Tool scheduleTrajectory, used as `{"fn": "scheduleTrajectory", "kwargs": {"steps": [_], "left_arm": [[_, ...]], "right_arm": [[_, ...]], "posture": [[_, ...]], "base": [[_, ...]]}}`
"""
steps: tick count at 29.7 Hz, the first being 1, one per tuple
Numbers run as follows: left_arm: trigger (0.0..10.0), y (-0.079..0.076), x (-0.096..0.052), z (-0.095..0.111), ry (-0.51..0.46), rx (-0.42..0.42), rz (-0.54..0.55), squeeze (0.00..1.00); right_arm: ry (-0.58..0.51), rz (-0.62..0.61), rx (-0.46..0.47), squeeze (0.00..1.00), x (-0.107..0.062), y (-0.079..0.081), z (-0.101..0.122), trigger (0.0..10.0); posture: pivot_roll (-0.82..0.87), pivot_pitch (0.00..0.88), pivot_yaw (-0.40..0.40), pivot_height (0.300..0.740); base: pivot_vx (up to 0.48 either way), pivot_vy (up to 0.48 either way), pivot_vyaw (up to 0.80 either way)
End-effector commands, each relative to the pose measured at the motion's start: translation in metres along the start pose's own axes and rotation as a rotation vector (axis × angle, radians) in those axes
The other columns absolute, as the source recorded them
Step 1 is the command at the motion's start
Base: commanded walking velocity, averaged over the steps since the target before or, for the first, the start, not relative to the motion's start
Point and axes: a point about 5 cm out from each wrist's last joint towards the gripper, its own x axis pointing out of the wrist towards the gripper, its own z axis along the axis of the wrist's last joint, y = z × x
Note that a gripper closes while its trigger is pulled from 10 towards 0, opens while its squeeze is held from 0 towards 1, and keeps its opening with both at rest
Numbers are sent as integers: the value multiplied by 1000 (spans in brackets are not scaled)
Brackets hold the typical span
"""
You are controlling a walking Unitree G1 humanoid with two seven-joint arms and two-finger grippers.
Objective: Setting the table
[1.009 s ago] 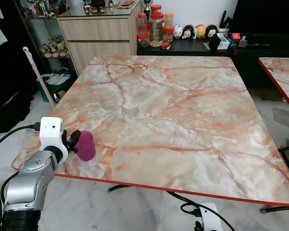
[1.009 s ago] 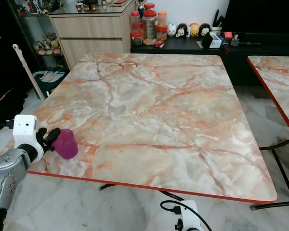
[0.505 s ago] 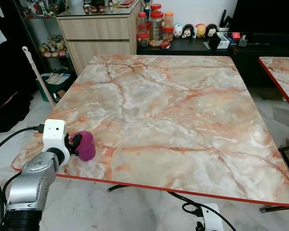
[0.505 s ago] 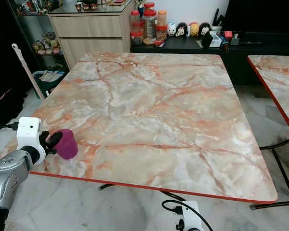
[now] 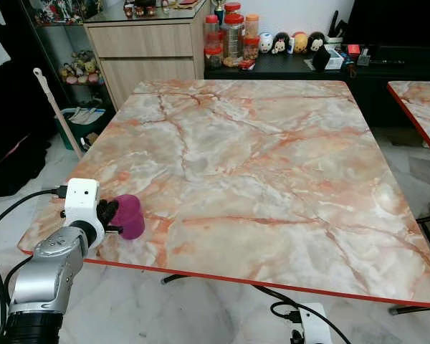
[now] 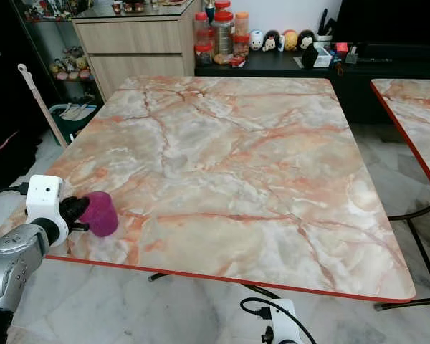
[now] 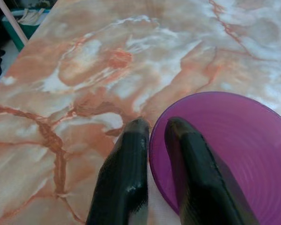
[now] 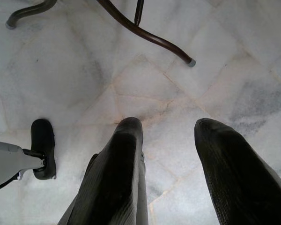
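A purple cup rests at the front left corner of the marble table, tipped so that its mouth faces my left gripper. That gripper is shut on the purple cup's rim, with one finger inside the cup and the other outside it, low over the tabletop. My right gripper hangs below the table's front edge over the floor. It is open and holds nothing.
A second table stands at the right. Behind the table are a wooden cabinet, jars and a black sideboard. A broom handle and a green bin stand at the left. Table legs and cables cross the floor.
The purple cup has tipped further over in my left gripper's hold, at about the same spot on the table. The right arm has not moved.
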Motion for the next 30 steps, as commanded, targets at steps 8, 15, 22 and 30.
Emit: {"fn": "scheduleTrajectory", "kwargs": {"steps": [8,15,22,30], "left_arm": [[0,2,0,-1,19,26,-2,0],[0,2,0,1,5,24,9,0],[431,-5,-1,25,-297,-152,116,0],[10000,-29,4,22,-407,-301,144,0]], "right_arm": [[7,4,15,0,0,3,0,10000],[7,5,14,0,0,3,0,10000],[2,6,13,0,0,2,2,10000],[-7,11,9,0,1,2,5,10000]], "posture": [[59,26,57,732],[58,23,55,732],[58,16,46,732],[48,6,35,732]], "base": [[0,0,0],[0,0,0],[0,0,0],[0,0,0]]}}
